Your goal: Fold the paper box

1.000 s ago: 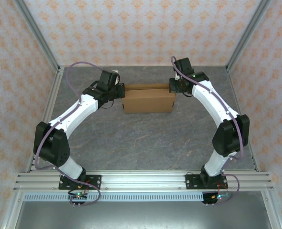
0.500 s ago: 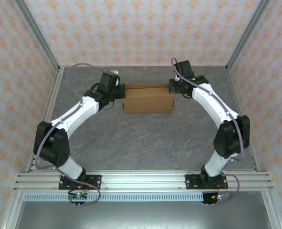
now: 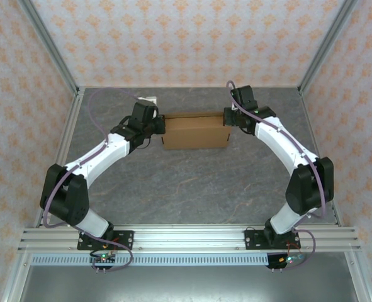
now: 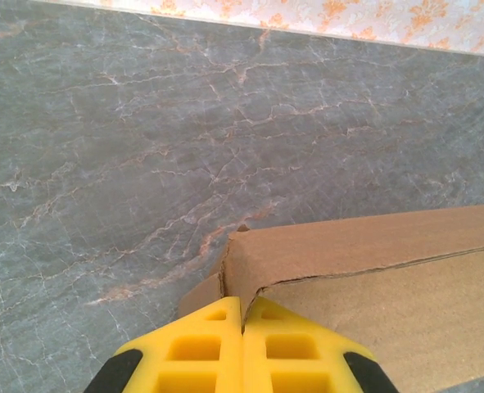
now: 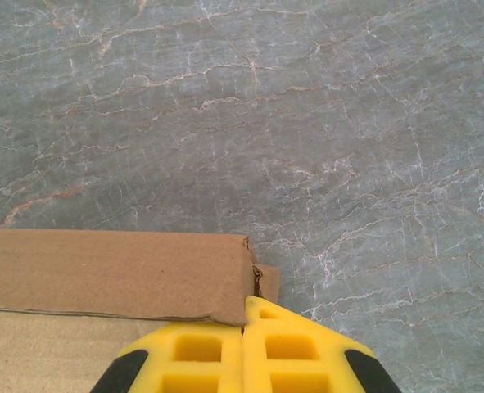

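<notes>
The paper box [image 3: 195, 131] is a brown cardboard box lying at the back middle of the grey table. In the left wrist view the box's [image 4: 364, 246] left end corner meets the tips of my left gripper [image 4: 243, 304], whose yellow fingers are pressed together. In the right wrist view my right gripper [image 5: 245, 307] is shut too, with its tips against the right end corner of the box [image 5: 110, 274], beside a small side tab. From above, the left gripper [image 3: 162, 126] and right gripper [image 3: 226, 117] bracket the box's two ends.
Patterned walls with metal posts [image 3: 61, 69] close in the table on the left, back and right. Open grey tabletop [image 3: 186, 182] lies between the box and the rail [image 3: 186, 236] where the arms are mounted.
Both grippers have stayed almost still at the box's ends. The box has stayed where it was. Both grippers remain shut.
</notes>
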